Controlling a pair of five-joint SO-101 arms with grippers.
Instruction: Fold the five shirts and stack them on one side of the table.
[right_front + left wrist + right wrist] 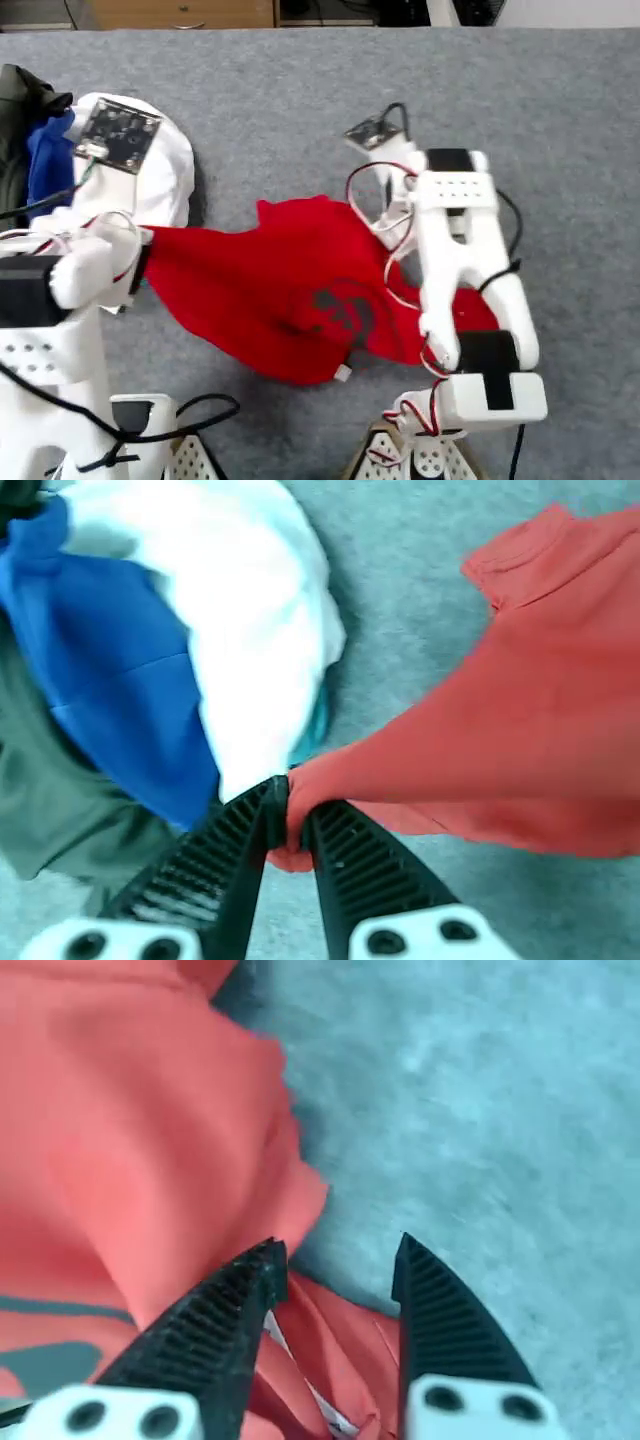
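A red shirt (290, 285) with a dark print lies rumpled across the middle of the grey table. My left gripper (290, 798) is shut on one corner of the red shirt (520, 730), at the left next to a pile of shirts. That pile holds a white shirt (160, 175), a blue one (48, 160) and a dark green one (15, 120). My right gripper (335, 1265) stands open over the red shirt's (130, 1140) right edge, one finger above the cloth and one above the carpet.
The grey carpeted table surface (300, 90) stretches bare behind and to the right of the shirt. Both arm bases sit at the front edge, with a black cable (190, 415) looping between them. A wooden cabinet (180, 12) stands beyond the far edge.
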